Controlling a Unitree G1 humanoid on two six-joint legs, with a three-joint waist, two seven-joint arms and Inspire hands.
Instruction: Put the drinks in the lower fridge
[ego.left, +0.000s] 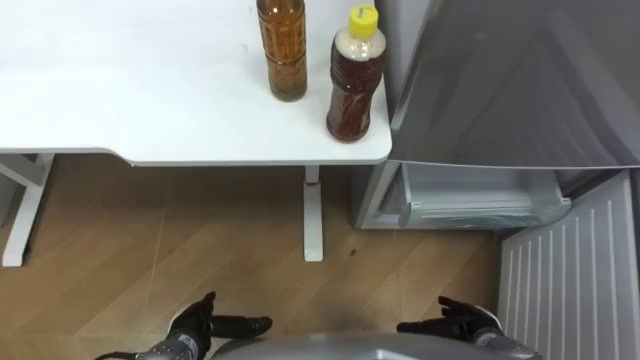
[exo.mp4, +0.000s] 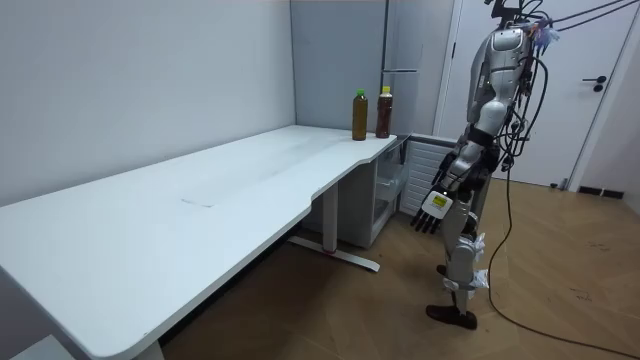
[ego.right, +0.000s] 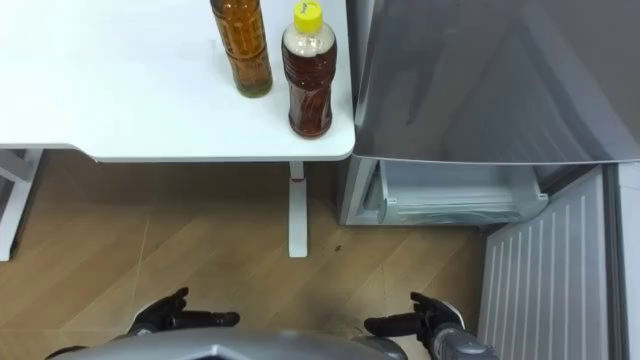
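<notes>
Two drinks stand at the right end of the white table. One is an amber bottle, the other a darker bottle with a yellow cap close to the table's corner. Right of the table stands the grey fridge. Its lower compartment is open, and the ribbed door is swung out toward me. My left hand and right hand hang low in front of my body, fingers relaxed and empty, well short of the bottles. In the room view I stand upright before the fridge, with the bottles on the table corner.
A white table leg stands just left of the fridge's lower compartment. Wooden floor lies under the table. The open door takes up the floor at my right. A long stretch of tabletop runs toward the room view's left.
</notes>
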